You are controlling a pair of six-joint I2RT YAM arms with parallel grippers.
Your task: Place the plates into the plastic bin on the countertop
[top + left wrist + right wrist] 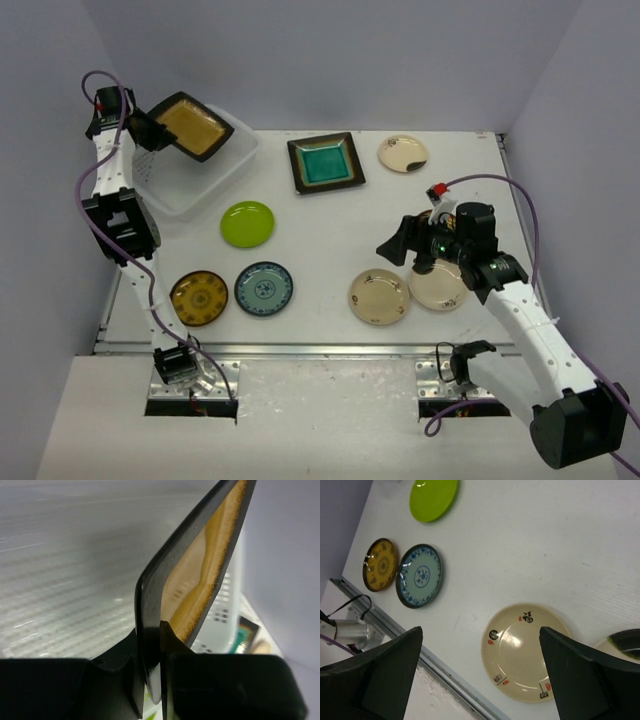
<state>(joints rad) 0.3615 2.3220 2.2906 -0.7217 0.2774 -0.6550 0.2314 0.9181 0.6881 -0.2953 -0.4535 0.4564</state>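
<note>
My left gripper (150, 130) is shut on the rim of the amber square plate (193, 125) and holds it tilted over the plastic bin (205, 178) at the far left. The left wrist view shows the plate (200, 580) edge-on between the fingers, with the bin (222, 615) behind. My right gripper (405, 243) is open and empty above a cream round plate (379, 296), which lies between its fingers in the right wrist view (525, 650). On the countertop (330, 230) lie the teal square plate (326, 163) and the lime (247, 223), mustard (199, 297) and blue (263, 288) plates.
Another cream plate (403, 153) lies at the far right, and one (437, 285) is partly hidden under the right arm. The metal rail (300, 349) runs along the front edge. The right wrist view shows the blue (419, 575), mustard (380, 564) and lime (433, 497) plates.
</note>
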